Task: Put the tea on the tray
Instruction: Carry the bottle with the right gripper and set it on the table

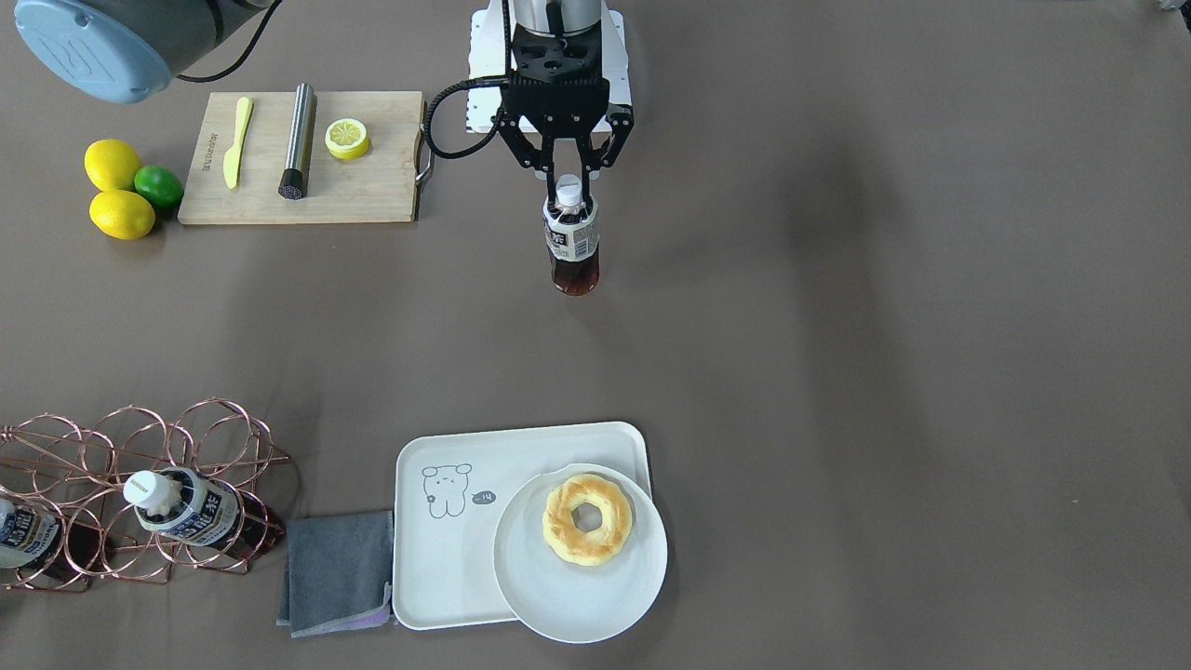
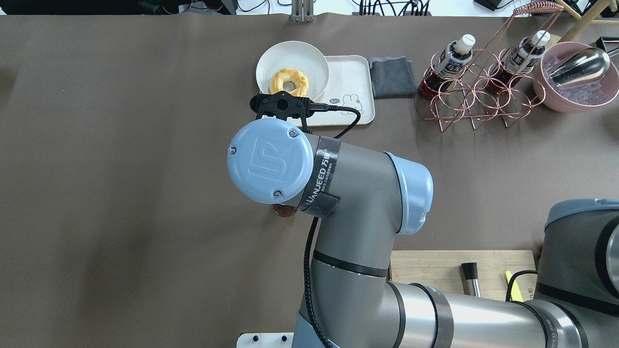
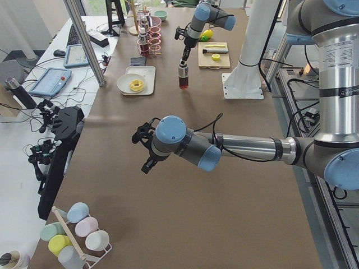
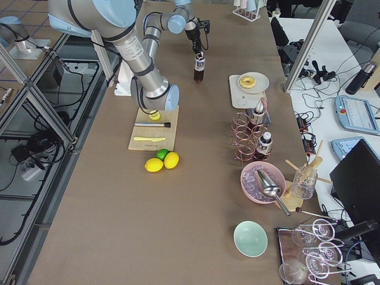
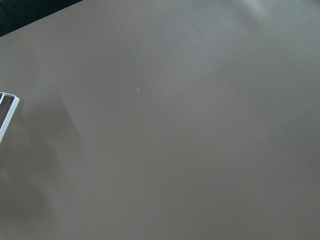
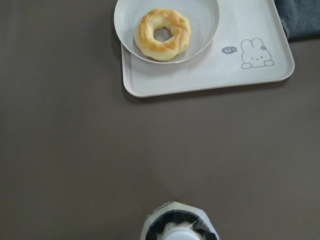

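The tea (image 1: 570, 244) is a small bottle of dark brown liquid with a white cap. It is upright near the table's middle, on the robot's side. My right gripper (image 1: 568, 182) is shut on its neck from above. I cannot tell whether the base touches the table. The right wrist view shows its cap (image 6: 177, 231) at the bottom edge. The off-white tray (image 1: 447, 558) lies across the table from the bottle, also seen in the right wrist view (image 6: 210, 75). My left gripper (image 3: 143, 148) hovers over bare table far from both; I cannot tell if it is open.
A round white plate (image 1: 582, 596) with a doughnut (image 1: 587, 518) covers part of the tray. A grey cloth (image 1: 340, 568) and a copper wire rack (image 1: 140, 493) holding two more tea bottles lie beside it. A cutting board (image 1: 372, 186), lemons and a lime (image 1: 156, 185) sit near the robot.
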